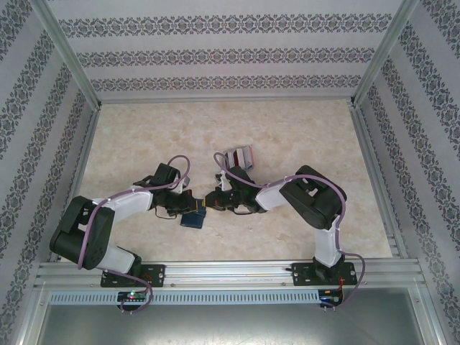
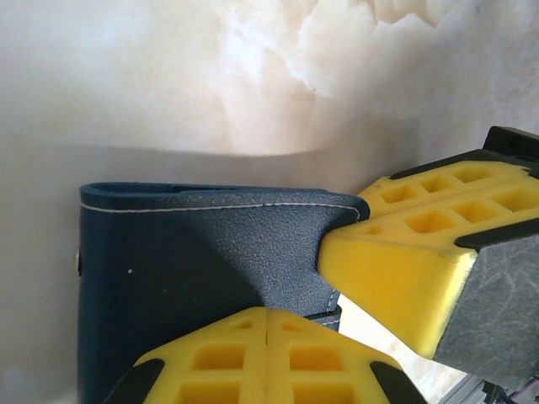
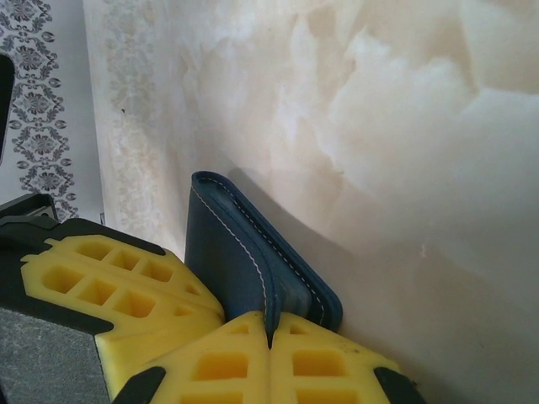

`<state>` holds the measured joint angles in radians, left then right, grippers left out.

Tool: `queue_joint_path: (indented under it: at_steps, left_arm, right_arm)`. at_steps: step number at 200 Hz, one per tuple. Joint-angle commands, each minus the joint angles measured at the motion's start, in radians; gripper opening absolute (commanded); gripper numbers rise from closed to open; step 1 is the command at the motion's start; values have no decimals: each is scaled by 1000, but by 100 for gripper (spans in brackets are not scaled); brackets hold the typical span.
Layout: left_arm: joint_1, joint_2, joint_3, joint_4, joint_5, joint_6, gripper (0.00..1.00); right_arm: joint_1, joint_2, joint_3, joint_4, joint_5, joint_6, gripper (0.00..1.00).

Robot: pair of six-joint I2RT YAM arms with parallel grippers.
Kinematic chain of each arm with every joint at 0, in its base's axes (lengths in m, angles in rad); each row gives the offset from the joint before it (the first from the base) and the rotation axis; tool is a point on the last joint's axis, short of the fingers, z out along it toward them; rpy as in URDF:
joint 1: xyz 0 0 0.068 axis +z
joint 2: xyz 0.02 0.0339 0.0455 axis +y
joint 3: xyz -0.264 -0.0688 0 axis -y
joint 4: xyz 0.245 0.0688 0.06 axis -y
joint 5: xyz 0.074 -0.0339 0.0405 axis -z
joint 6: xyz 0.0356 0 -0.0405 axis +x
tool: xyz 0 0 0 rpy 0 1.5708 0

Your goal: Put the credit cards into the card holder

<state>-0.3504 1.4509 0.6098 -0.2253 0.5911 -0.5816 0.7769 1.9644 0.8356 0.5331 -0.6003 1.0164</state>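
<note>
Top external: the card holder (image 1: 192, 220) lies on the marbled table (image 1: 302, 129), between the two arms. The two grippers meet at its top edge, both touching it. A pale rack of coloured cards (image 1: 241, 157) stands beyond the holder, well apart from it.

Left wrist: the holder (image 2: 194, 269) lies flat, navy with white stitching. The left gripper (image 2: 268, 313) has its yellow pads pressed tight together over the holder's face. I cannot tell if an edge is pinched. The right gripper (image 2: 349, 225) is clamped on the holder's upper right corner.

Right wrist: the right gripper (image 3: 269, 326) is closed, with the holder's (image 3: 240, 248) stitched edge running into the seam between the pads. A yellow finger (image 3: 118, 273) of the left arm sits just left of the holder.
</note>
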Motion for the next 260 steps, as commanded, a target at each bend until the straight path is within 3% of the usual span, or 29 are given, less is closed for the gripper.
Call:
queue_joint_path:
  at_steps: [1,59,84,117,152,179,198,260]
  left_arm:
    - [-3,32,-54,-20,-10,-9,0]
    - [-39,121,-66,97,84,-33,0]
    - [-49,136,-73,127,74,-45,0]
    - [-68,143,-61,124,46,-46,0]
    - [-78,149,-50,124,33,-52,0]
    - [-80,152,-46,125,29,-54,0]
    - [-81,153,-47,129,24,-59,0]
    - [-80,151,-48,135,28,-65,0]
  right_arm:
    - [-28,-12,18,-85,16,-51,0]
    - [-108,-54,72,-275,25,-200,0]
    - [-126,-77,110,-376,31,-274,0]
    - [-124,-180,112,-496,60,-390,14]
    - [-82,-249,107,-605,76,-470,17]
    - [-27,-229,113,-584,50,-434,17]
    - [2,-178,132,-554,41,-414,12]
    - [27,-90,148,-480,13,-387,8]
